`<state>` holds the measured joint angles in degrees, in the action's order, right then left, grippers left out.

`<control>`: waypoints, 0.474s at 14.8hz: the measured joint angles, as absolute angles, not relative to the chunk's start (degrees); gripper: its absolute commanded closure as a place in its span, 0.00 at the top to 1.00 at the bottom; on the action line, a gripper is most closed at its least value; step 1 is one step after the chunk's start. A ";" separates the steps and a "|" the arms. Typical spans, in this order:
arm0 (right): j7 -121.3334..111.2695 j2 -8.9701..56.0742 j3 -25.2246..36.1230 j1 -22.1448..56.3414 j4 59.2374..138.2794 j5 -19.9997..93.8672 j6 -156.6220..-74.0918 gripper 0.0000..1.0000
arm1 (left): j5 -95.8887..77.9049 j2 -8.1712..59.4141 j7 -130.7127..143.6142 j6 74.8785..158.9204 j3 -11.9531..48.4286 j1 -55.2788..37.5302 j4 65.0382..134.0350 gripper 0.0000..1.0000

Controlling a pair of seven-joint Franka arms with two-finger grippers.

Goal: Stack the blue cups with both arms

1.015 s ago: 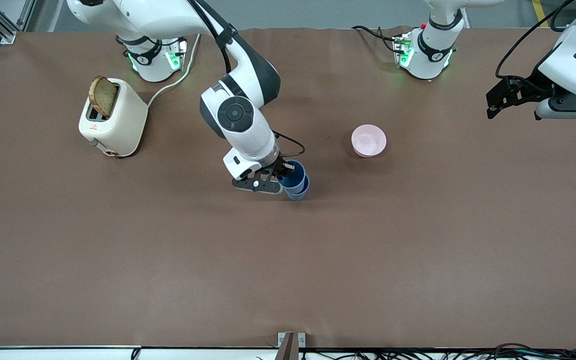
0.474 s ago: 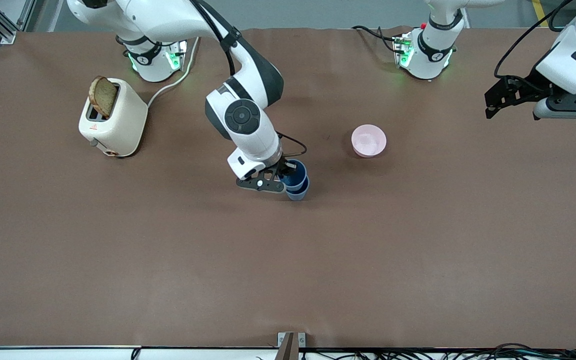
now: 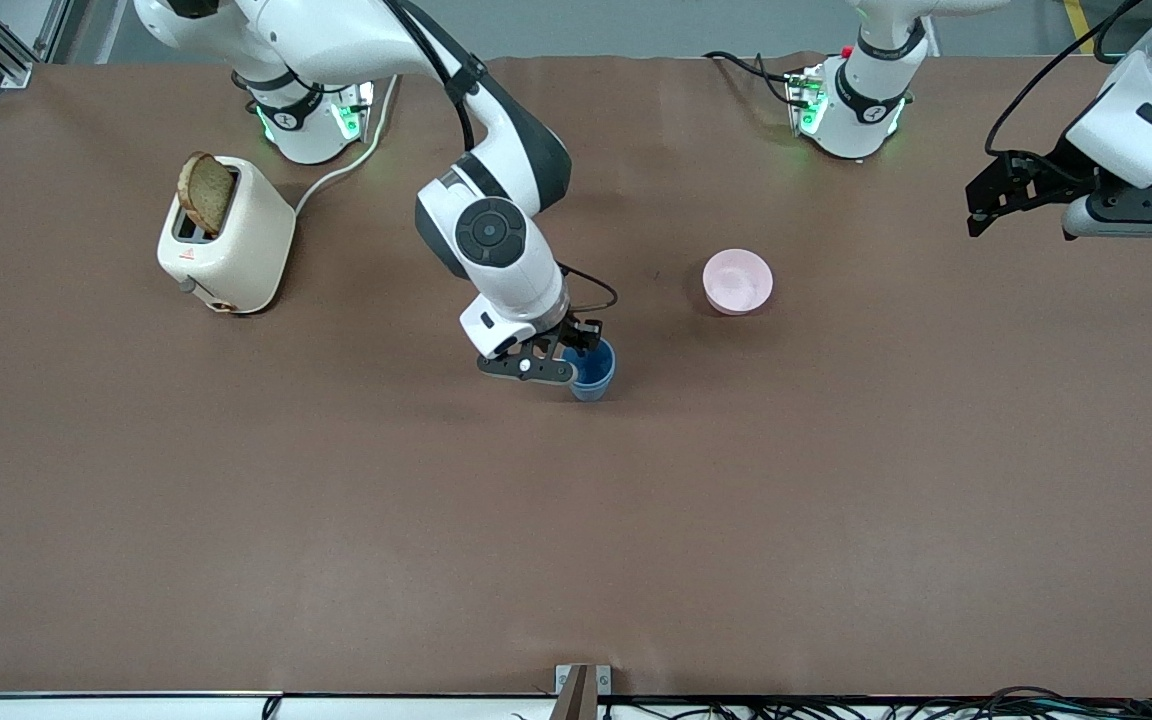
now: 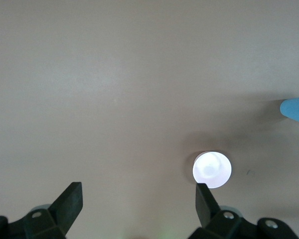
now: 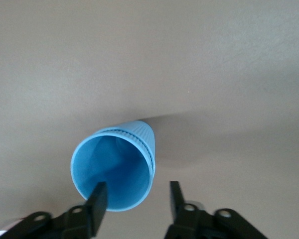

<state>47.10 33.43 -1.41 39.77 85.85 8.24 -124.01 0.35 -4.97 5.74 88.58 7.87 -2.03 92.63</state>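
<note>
The two blue cups [image 3: 596, 378] stand nested as one stack in the middle of the table, upright. In the right wrist view the stack [image 5: 134, 134] shows a doubled rim. My right gripper [image 3: 576, 354] is above the stack's rim and open [image 5: 135, 191]. Both fingers are clear of the upper cup, and neither presses the wall. My left gripper [image 3: 981, 205] waits high over the left arm's end of the table, open and empty [image 4: 138, 191].
A pink bowl [image 3: 737, 281] sits beside the stack, toward the left arm's end; it shows washed-out in the left wrist view [image 4: 212, 170]. A cream toaster [image 3: 226, 238] with a bread slice stands toward the right arm's end.
The upper cup has gone down into the lower cup, so the two rims now sit together. The right gripper has opened and stayed at about the same height. The left gripper has hardly moved.
</note>
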 measured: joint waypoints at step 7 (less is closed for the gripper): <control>44.93 22.84 9.65 36.32 83.88 1.78 -111.66 1.00 | 0.35 -4.97 5.74 88.65 7.90 -2.11 92.73 1.00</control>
<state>44.93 22.84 9.65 36.32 83.88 1.78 -111.66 0.35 -4.97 5.74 88.65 7.90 -2.11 92.73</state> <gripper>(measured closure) 0.000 0.000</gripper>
